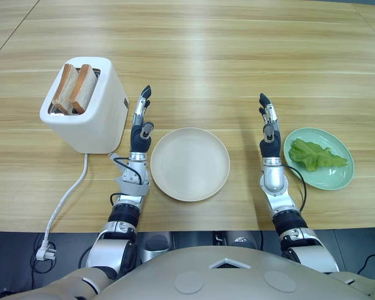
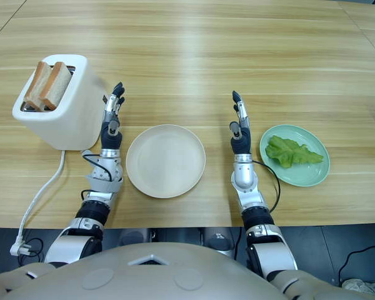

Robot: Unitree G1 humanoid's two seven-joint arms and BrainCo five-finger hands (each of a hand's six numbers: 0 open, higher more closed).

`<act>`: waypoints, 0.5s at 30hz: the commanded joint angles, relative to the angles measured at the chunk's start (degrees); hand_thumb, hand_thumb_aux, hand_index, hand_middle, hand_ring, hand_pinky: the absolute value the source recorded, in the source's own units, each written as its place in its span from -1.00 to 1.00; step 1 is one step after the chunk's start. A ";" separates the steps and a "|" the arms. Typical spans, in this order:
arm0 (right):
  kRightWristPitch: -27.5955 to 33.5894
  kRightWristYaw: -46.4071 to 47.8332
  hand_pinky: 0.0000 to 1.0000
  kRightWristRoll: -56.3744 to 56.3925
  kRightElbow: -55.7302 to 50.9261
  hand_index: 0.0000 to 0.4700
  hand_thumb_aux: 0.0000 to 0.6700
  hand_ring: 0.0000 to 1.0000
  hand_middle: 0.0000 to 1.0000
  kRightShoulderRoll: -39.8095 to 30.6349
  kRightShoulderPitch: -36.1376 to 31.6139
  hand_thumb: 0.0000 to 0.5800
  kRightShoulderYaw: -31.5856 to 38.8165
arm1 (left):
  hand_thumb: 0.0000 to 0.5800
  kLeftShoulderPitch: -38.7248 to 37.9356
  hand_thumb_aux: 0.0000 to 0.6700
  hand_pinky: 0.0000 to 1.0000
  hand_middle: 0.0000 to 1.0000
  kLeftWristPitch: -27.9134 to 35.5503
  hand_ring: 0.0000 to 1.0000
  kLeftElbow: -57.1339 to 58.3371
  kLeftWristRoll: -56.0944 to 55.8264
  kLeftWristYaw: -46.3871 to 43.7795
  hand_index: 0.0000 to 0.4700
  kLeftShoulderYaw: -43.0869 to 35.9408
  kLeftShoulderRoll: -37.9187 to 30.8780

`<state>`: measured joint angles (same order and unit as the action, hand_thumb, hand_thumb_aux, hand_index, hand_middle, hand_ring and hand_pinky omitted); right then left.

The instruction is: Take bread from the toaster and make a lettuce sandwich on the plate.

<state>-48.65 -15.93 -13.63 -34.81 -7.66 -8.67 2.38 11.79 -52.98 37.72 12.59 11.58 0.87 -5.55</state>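
A white toaster [image 1: 90, 115] stands at the left of the wooden table with two slices of bread [image 1: 74, 87] sticking up from its slots. A cream plate [image 1: 189, 164] lies bare in the middle. At the right, a lettuce leaf [image 1: 315, 155] rests on a small green plate [image 1: 340, 176]. My left hand [image 1: 140, 122] is held flat and open between the toaster and the cream plate, fingers pointing away. My right hand [image 1: 269, 125] is likewise open, between the cream plate and the green plate. Neither hand holds anything.
The toaster's white cord [image 1: 65, 200] runs from its base over the near table edge to a plug [image 1: 45, 252] hanging below. The wooden table [image 1: 237, 56] stretches wide beyond the plates.
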 commanded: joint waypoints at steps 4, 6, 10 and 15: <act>0.13 1.82 -1.00 -0.80 0.41 -1.00 -1.00 -1.00 -1.00 -0.12 0.40 -1.00 0.50 | -1.00 -0.53 -1.00 -1.00 -1.00 0.47 -1.00 -0.89 0.66 0.28 -1.00 -0.33 -0.05; 0.18 1.98 -1.00 -0.51 0.46 -1.00 -1.00 -1.00 -1.00 0.03 0.40 -1.00 0.36 | -1.00 -0.56 -1.00 -1.00 -1.00 0.52 -1.00 -1.01 0.44 0.17 -1.00 -0.25 0.01; 0.12 1.85 -1.00 -0.53 0.85 -1.00 -1.00 -1.00 -1.00 0.26 0.44 -1.00 0.10 | -1.00 -1.59 -1.00 -1.00 -1.00 0.60 -1.00 -5.96 4.94 2.90 -1.00 0.85 -1.15; -0.14 1.13 -1.00 -1.68 1.16 -1.00 -1.00 -1.00 -1.00 -0.03 0.44 -1.00 -0.08 | -1.00 -6.57 -1.00 -1.00 -1.00 7.49 -1.00 -31.67 21.18 9.37 -1.00 10.93 -7.93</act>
<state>-48.90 -14.34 -14.24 -34.50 -7.42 -8.31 2.70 6.72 -50.43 15.31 28.74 19.11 5.83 -10.40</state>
